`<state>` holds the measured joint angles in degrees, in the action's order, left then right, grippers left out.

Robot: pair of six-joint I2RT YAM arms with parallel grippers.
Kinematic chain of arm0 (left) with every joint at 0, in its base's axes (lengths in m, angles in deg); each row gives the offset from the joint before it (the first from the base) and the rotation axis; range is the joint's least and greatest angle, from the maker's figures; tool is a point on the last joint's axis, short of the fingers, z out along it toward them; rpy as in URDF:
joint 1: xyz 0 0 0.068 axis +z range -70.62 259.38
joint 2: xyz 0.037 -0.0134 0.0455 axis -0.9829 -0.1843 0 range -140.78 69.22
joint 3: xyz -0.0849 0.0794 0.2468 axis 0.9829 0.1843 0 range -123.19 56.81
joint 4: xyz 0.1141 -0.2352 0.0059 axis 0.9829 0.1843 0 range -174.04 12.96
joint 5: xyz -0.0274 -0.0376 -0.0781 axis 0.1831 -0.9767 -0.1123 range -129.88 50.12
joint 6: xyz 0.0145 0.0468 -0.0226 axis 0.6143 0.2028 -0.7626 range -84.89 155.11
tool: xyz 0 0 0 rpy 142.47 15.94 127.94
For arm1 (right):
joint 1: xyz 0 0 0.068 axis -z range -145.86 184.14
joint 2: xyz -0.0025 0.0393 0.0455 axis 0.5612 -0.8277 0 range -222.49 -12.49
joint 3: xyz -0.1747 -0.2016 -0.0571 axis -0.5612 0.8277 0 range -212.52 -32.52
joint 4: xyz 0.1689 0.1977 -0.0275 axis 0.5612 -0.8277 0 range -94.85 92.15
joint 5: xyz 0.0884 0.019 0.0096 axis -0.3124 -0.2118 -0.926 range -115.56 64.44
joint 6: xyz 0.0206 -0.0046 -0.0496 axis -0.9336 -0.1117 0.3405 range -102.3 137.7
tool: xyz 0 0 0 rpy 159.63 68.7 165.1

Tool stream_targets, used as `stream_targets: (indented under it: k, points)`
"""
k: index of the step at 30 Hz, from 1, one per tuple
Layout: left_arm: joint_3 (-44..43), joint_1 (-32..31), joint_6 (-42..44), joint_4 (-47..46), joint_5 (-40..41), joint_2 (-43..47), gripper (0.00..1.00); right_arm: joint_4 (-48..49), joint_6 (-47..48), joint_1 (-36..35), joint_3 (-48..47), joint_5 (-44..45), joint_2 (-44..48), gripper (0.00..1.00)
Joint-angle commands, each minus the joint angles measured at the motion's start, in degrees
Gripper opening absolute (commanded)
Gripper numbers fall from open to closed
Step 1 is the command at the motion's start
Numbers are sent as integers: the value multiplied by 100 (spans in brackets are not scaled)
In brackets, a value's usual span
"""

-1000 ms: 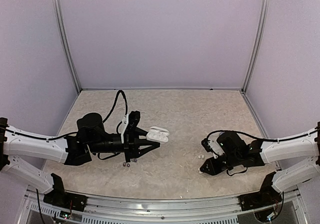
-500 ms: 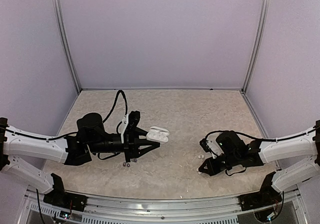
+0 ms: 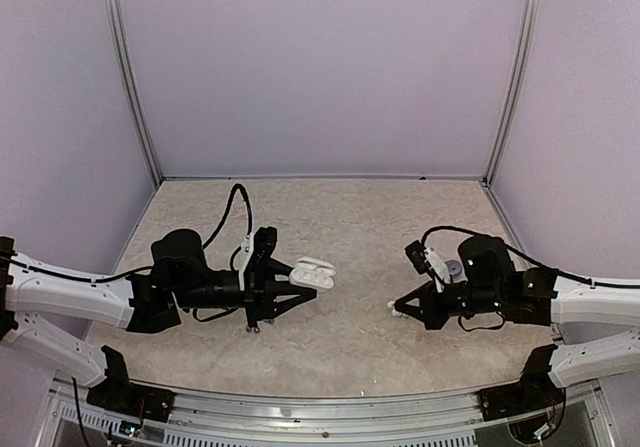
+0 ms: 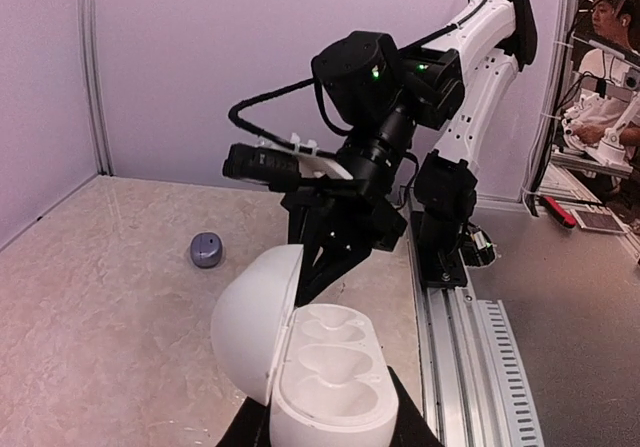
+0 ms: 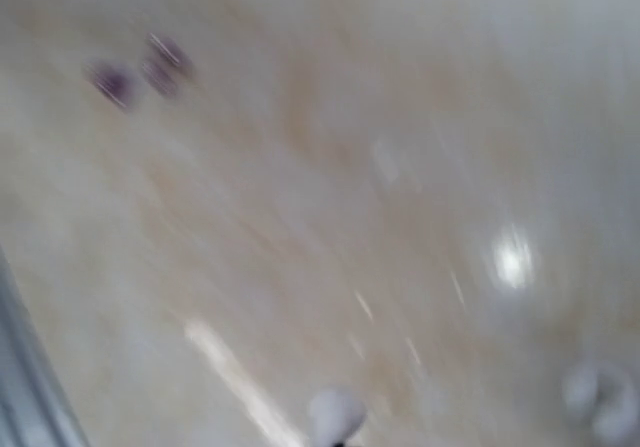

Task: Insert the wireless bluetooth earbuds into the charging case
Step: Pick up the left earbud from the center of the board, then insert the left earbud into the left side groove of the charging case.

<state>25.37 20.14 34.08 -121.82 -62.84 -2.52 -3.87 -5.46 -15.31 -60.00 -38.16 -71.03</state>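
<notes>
L claw (image 3: 312, 285) clamps open white charging case (image 4: 322, 372), wells empty. R claw (image 3: 398, 312) low over tabletop (image 3: 350, 227) by white earbud (image 3: 391, 307); it's shut, R wrist view motion-blurred. Dark beads (image 3: 252, 328) tiny, indistinct.

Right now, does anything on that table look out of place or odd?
Yes: the white charging case sits open and empty in the left claw, while three small dark beads lie loose on the table near that arm, with a white earbud by the right claw.
</notes>
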Motion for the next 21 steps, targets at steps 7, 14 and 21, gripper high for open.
stream_targets:
  k: [7, 14, 21]
  points:
    - [-29, 7, 350, -45, -594, 150, 0, 130, 2333, -431, -1340, -1088, 753, 0]
    - [-55, -135, 567, 156, -852, 244, 0, 47, 3154, -1186, -2132, -1425, 548, 0]
    - [-245, -240, 568, 355, -1112, 145, 0, -44, 3480, -1635, -2679, -1496, 173, 0]
